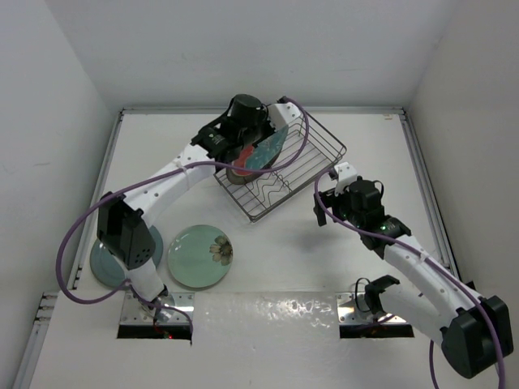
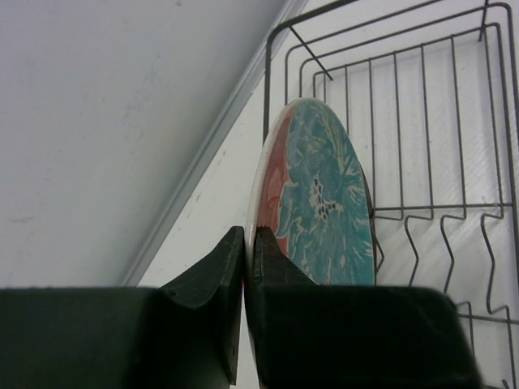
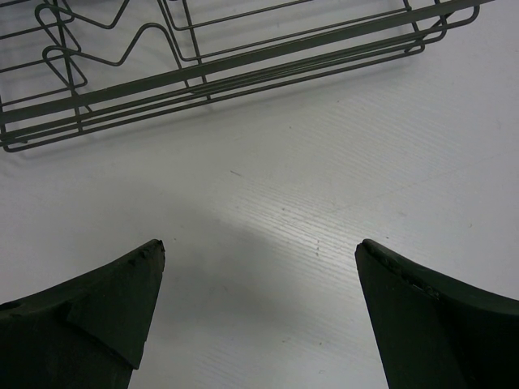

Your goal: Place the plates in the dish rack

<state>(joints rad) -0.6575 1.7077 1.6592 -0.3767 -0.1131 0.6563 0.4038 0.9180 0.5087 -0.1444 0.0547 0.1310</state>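
Note:
My left gripper (image 2: 247, 235) is shut on the rim of the red-and-teal plate (image 2: 324, 194), which it holds on edge. In the top view this plate (image 1: 261, 151) sits tilted over the left end of the dish rack (image 1: 312, 158), under the left gripper (image 1: 242, 138). A brown-rimmed plate edge (image 1: 236, 173) peeks out just below it. The pale green plate (image 1: 200, 255) with its flower lies flat on the table near the left arm's base. My right gripper (image 3: 259, 247) hangs open over bare table just outside the rack's wire side (image 3: 203, 73), by its right corner (image 1: 328, 193).
The rack's wavy floor dividers (image 2: 454, 243) stand free to the right of the held plate. A grey-blue round disc (image 1: 104, 263) lies at the left edge beside the left arm. White walls enclose the table on three sides.

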